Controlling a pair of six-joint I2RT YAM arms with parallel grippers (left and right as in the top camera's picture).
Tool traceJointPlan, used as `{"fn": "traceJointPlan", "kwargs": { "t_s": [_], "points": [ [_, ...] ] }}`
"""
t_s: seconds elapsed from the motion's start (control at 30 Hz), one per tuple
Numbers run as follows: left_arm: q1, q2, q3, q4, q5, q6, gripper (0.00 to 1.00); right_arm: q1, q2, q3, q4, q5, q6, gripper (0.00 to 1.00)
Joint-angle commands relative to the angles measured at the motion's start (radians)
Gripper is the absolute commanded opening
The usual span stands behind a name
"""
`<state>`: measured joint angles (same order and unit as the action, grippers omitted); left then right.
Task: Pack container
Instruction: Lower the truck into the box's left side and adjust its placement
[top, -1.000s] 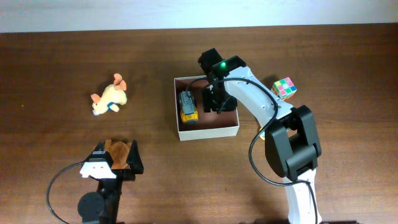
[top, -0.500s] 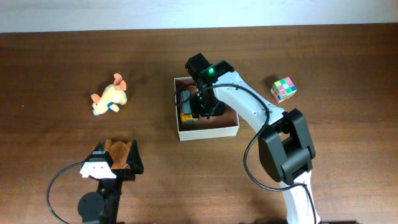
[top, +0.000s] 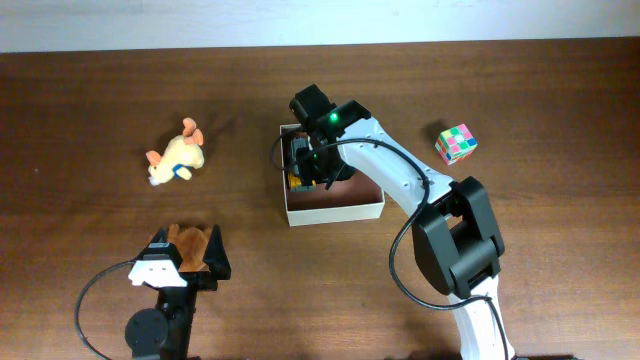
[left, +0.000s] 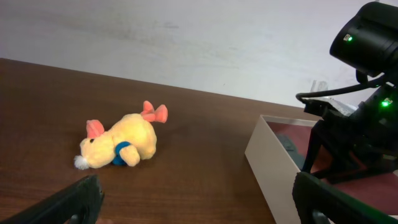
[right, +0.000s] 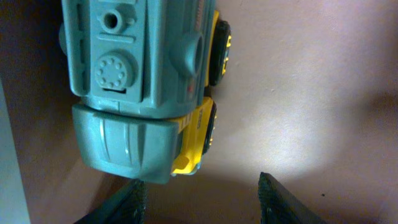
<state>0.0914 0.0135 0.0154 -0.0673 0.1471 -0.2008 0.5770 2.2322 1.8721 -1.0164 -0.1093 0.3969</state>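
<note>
The container (top: 335, 212), a cream-walled square box with a reddish-brown inside, stands at mid-table. A grey and yellow toy truck (top: 297, 180) lies in its left part. My right gripper (top: 312, 165) hangs open low over the truck. In the right wrist view the truck (right: 137, 81) lies on the container floor (right: 298, 93), and the open fingers (right: 202, 199) sit just off its end, holding nothing. My left gripper (top: 186, 262) rests open at the front left. Its wrist view shows the open jaws (left: 199, 199), the container wall (left: 273, 168) and a yellow plush dog (left: 121, 144).
The yellow plush dog (top: 177, 157) lies on the table left of the container. A multicoloured cube (top: 456, 143) sits to the container's right. A brown furry toy (top: 186, 238) lies at the left gripper's fingers. The table's far edge meets a pale wall.
My right gripper has moved left across the container and now sits over the toy truck. The left arm and the loose toys have not moved.
</note>
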Motion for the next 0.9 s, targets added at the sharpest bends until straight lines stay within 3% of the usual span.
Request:
{"fn": "traceJointPlan", "kwargs": {
  "t_s": [0.0,0.87],
  "points": [
    [0.0,-0.008,-0.006,-0.001,0.014,0.016,0.99,0.006,-0.003,0.018,0.007,0.043,0.01,0.53],
    [0.0,-0.008,-0.006,-0.001,0.014,0.016,0.99,0.005,-0.003,0.018,0.084,0.047,0.027,0.53]
  ]
}}
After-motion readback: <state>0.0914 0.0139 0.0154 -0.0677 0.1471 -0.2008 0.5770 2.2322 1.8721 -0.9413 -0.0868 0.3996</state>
